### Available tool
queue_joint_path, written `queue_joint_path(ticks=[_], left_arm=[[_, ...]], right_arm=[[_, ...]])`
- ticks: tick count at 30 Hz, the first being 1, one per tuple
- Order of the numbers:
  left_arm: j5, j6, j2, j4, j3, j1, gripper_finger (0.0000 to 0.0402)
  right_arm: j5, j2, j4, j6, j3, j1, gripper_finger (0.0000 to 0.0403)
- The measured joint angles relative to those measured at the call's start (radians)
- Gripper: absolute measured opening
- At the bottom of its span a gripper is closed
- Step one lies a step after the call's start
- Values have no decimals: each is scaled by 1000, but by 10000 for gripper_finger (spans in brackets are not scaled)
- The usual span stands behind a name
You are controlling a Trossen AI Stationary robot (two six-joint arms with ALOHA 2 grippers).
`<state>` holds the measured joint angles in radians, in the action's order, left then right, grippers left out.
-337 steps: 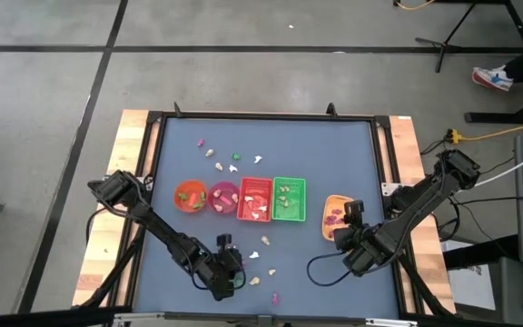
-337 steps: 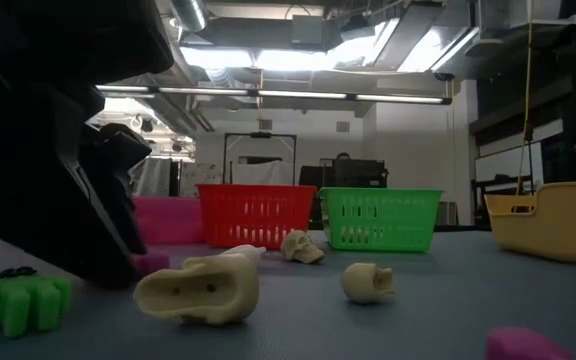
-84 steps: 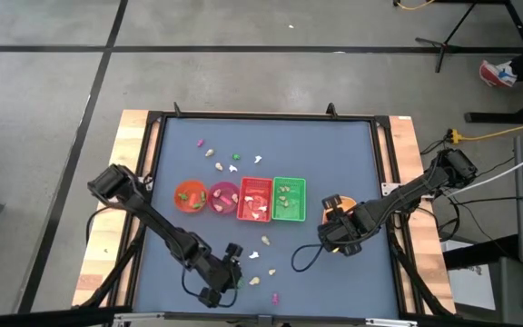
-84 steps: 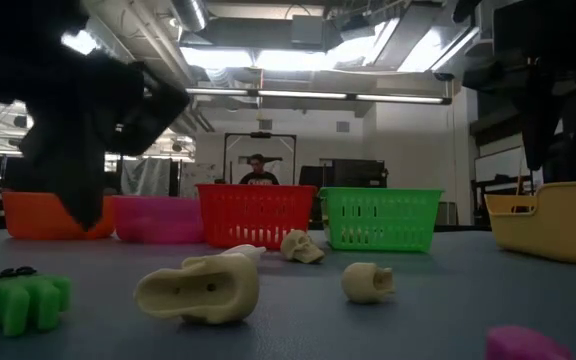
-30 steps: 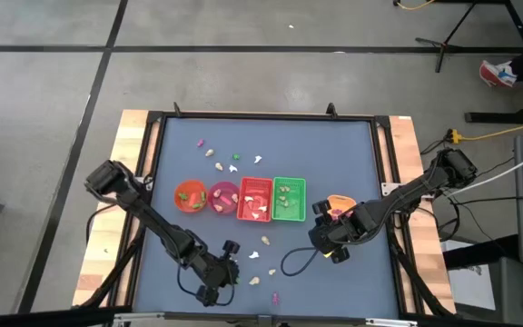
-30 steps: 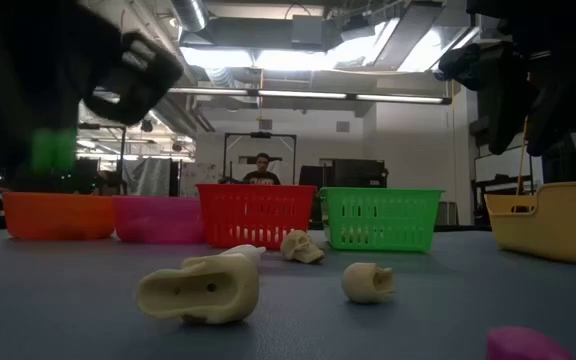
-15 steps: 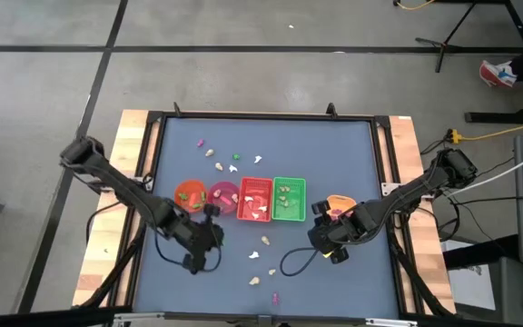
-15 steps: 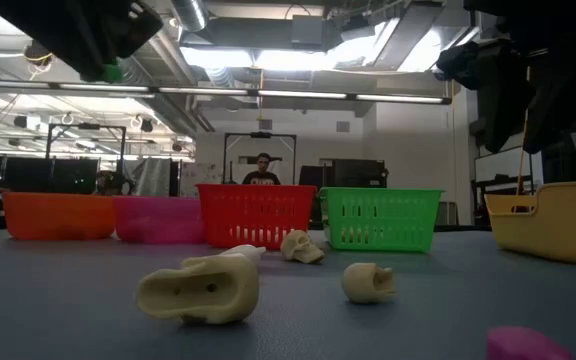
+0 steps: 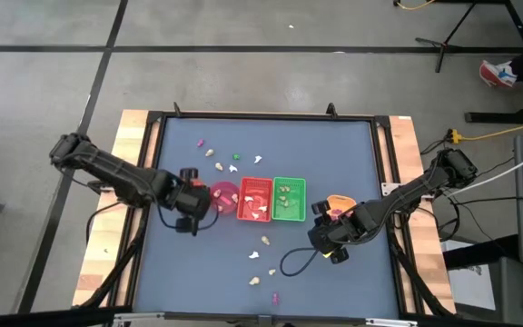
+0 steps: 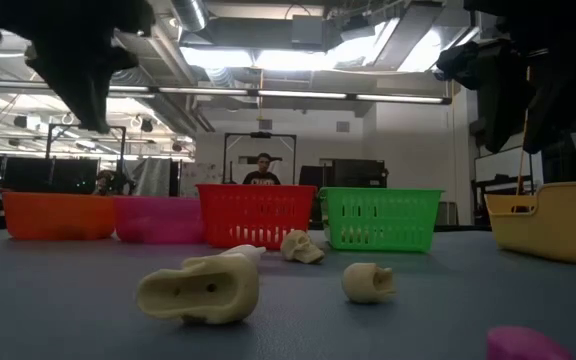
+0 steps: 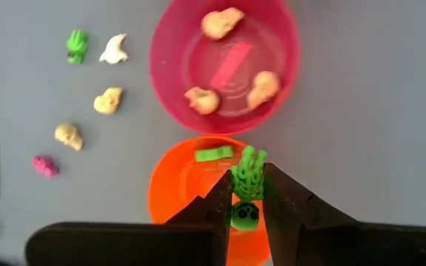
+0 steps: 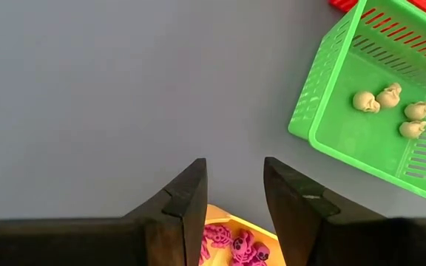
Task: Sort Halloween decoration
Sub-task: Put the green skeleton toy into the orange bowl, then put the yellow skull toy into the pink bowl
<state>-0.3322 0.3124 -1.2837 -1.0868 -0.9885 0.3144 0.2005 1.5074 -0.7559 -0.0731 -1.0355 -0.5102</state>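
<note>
My left gripper (image 9: 190, 203) hovers over the orange bowl (image 9: 185, 193) and is shut on a green hand-shaped trinket (image 11: 248, 176). In the left wrist view the orange bowl (image 11: 186, 185) holds a green piece (image 11: 214, 154). The pink bowl (image 11: 224, 65) holds cream skulls and a pink strip. My right gripper (image 9: 321, 239) is open and empty above bare table beside the yellow tray (image 9: 337, 203). Its fingers show apart in the right wrist view (image 12: 234, 193). Loose trinkets lie on the table at the far side (image 9: 218, 156) and the near side (image 9: 261, 261). My left gripper pinches the green trinket's lower, round end (image 11: 245, 212) between its two fingers. The fingers come from above, pointing down. The trinket's fingered end sticks out past the fingertips. It is lifted clear, over the orange bowl.
The red basket (image 9: 254, 199) and green basket (image 9: 289, 200) stand in a row with the bowls; the green basket (image 12: 376, 96) holds several cream skulls. The yellow tray (image 12: 231, 245) holds magenta trinkets. Cream skulls (image 10: 200, 288) and a magenta piece (image 10: 524, 343) lie near the front edge.
My left gripper has risen from near the table's front edge and travelled toward the far left, carrying the green trinket clear of the table, and now stands over the orange bowl. My right gripper has moved a short way.
</note>
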Motion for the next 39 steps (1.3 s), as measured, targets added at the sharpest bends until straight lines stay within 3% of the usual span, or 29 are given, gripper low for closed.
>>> queue_joint_path(ticks=[7,17,31,39], left_arm=[[2,-4,-1,-5,49,-100,40],[5,6,-1,-2,79,-147,54],[-3,80,-1,-1,79,-153,141],[-105,78,-1,22,79,-164,180]], right_arm=[[0,0,0,0,0,0,134],[0,0,0,0,0,0,134],[0,0,0,-10,0,0,134],[0,0,0,-12,0,0,134]])
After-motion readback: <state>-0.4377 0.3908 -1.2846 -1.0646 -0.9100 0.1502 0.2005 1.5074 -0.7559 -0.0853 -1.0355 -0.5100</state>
